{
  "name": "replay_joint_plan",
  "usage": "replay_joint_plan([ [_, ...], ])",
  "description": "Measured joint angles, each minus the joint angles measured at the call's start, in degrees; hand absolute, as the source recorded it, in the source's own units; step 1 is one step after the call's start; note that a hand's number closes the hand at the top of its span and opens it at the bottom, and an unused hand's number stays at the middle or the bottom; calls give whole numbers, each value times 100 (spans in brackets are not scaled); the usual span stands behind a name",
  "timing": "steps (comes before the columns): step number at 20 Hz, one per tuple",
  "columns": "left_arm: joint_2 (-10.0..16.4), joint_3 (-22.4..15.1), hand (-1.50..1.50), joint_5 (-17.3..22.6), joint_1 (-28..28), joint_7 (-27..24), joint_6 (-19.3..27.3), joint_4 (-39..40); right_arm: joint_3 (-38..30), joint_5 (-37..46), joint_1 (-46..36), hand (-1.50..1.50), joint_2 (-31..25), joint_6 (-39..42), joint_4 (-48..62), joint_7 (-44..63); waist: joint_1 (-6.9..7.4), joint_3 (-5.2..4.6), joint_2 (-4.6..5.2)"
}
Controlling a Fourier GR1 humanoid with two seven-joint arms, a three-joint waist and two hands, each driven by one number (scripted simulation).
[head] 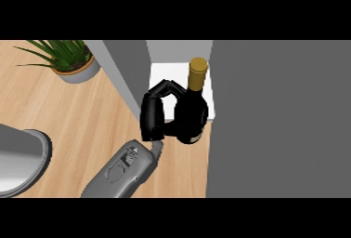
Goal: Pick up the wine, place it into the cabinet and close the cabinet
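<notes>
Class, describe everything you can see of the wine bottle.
The wine bottle has a glossy black body and a mustard-gold capped neck that points up the picture. It is at the cabinet's opening, with its neck over the white shelf and its base near the wooden counter. The left hand curls round its left side and shoulder. A small pale label edge shows near its base.

A light wooden counter [75, 121] spreads across the left of the frame under soft, even light. A spiky green plant [63, 52] in a pale grey pot [81, 74] stands at top left. A rounded grey basin [24, 162] is cut off by the left edge. A grey cabinet [281, 121] fills the right, its narrow opening showing a white shelf [168, 74].
</notes>
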Motion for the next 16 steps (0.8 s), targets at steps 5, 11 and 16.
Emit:
replay_joint_plan([
  [5, -3, 316, 150, 126, -66, -251, -235, 279, 136, 4, -128, -150, 33, -110, 9, 92, 17, 0, 0],
  [11, 39, 594, 150, 331, -411, -262, -426, 750, 119, -1, 125, -150, 84, 17, 13, -151, -4, 1, 2],
  [16, 9, 846, 150, 416, -640, -302, -735, 1150, 134, -23, -2, -150, 64, -85, 2, -1, -1, 1, 2],
])
